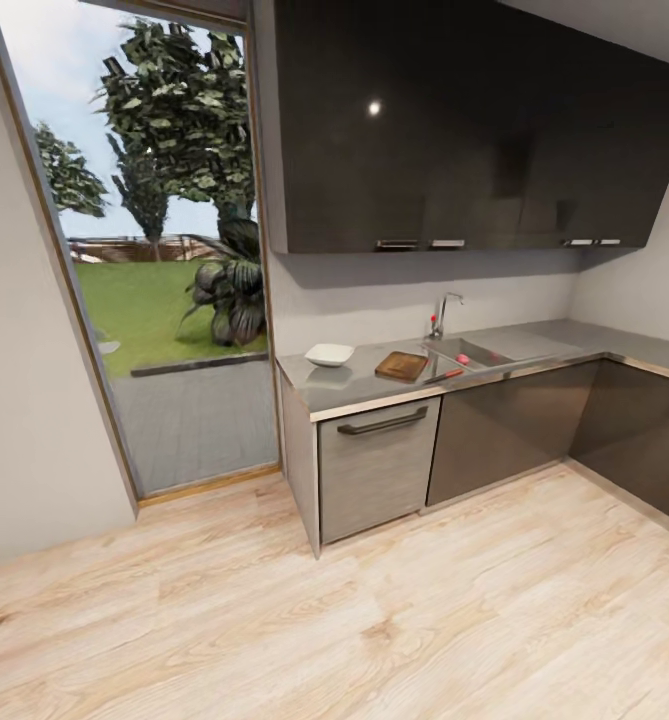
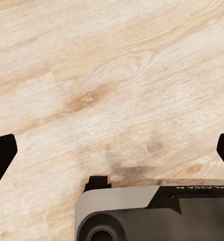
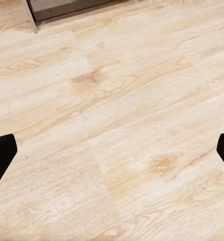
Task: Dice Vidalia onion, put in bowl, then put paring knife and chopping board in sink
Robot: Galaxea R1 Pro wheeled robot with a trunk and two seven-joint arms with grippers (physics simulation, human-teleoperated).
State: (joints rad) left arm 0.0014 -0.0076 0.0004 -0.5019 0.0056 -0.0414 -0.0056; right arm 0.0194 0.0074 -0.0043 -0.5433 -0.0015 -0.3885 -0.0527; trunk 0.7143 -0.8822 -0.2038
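Observation:
From across the room I see the grey countertop (image 1: 534,345) under dark upper cabinets. On it stand the white bowl (image 1: 329,354), the dark brown chopping board (image 1: 402,366) and the red-handled paring knife (image 1: 444,376) near the front edge. The sink (image 1: 474,352) lies behind the knife, with its chrome tap (image 1: 444,312). A small reddish spot (image 1: 463,358) sits in the basin, too small to identify as the onion. Both wrist views look down on pale wood floor. My left gripper (image 2: 112,150) and right gripper (image 3: 112,155) are open, black fingertips (image 2: 1,155) far apart, nothing between them.
A tall glass door (image 1: 164,250) to a garden fills the left wall. A drawer front with a black bar handle (image 1: 382,423) sits below the bowl. The counter turns along the right wall (image 1: 644,430). Wood floor (image 1: 374,620) stretches between me and the cabinets. My own grey base (image 2: 152,213) shows below the left gripper.

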